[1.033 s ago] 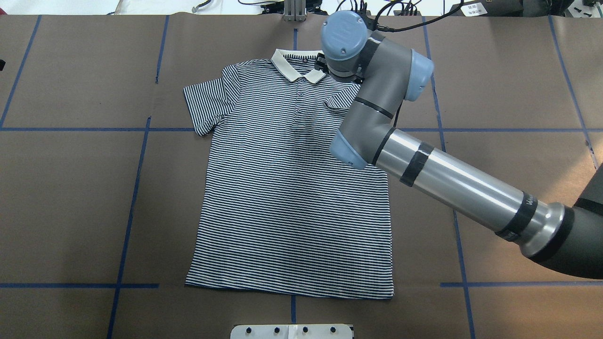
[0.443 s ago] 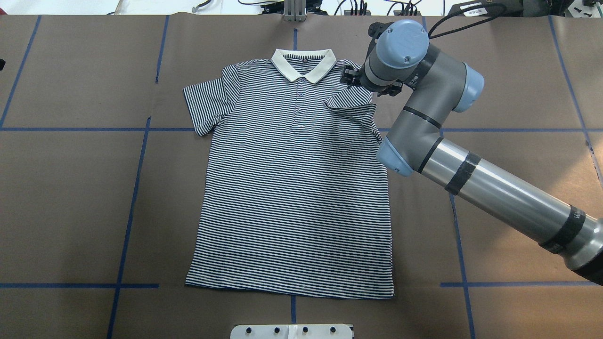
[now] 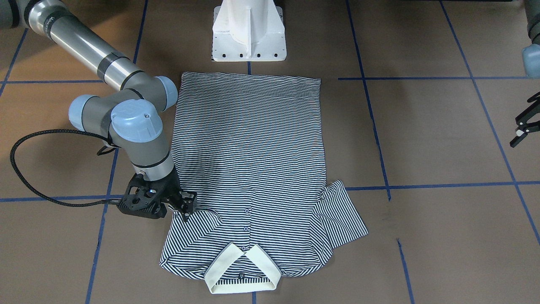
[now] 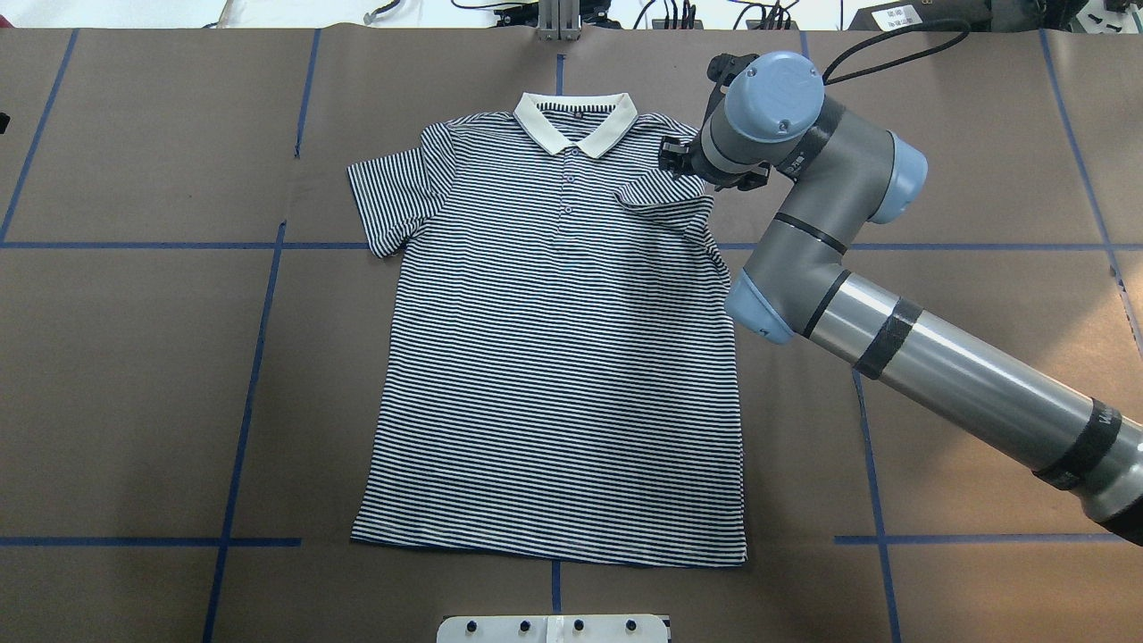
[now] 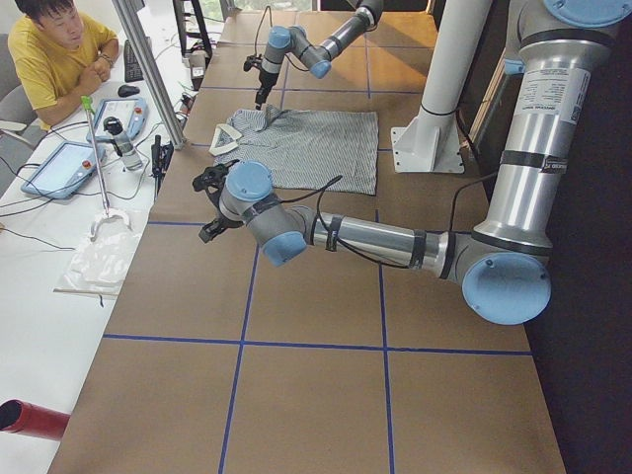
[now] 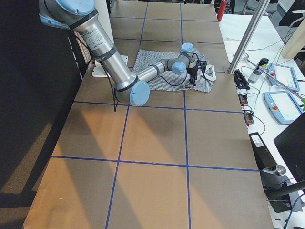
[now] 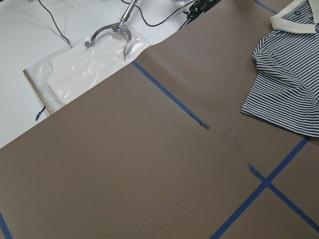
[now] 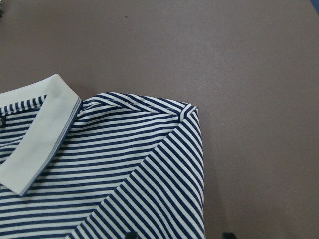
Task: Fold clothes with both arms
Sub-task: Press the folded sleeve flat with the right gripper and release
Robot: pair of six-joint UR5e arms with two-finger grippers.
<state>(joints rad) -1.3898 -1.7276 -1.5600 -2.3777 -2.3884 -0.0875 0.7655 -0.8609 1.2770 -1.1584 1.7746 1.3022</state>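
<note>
One sleeve of the polo shirt [image 4: 554, 357] is already turned in. The shirt lies flat and front-up in the middle of the bench [image 4: 134, 357], its cream collar [image 4: 576, 125] on the side away from the robot and its hem towards the white pedestal base [image 3: 249, 31]. The folded sleeve [image 4: 665, 201], on the robot's right, rests across the chest with a slightly raised crease. The other sleeve [image 4: 388, 201] lies spread out flat.

The right fingers [image 3: 184, 202] hang just over that right shoulder. In the right wrist view their tips stand spread apart with nothing pinched between them. The nearest risk lies here: if a tip catches the knit as the right arm [image 4: 938, 375] pulls away, it could drag the flap open again. The puffed crease may also relax by itself.

The left fingers [image 3: 523, 125] are well off to the side, over bare bench, and they are spread wide open. A matching fold of the spread sleeve depends on the left arm [image 5: 375, 237] pinching cleanly at the sleeve's edge. Gathering too much cloth would shift the body on the smooth brown paper and skew the shirt. Uneven pulls later, when both arms lift it together, could shake the tucked sleeve loose.
</note>
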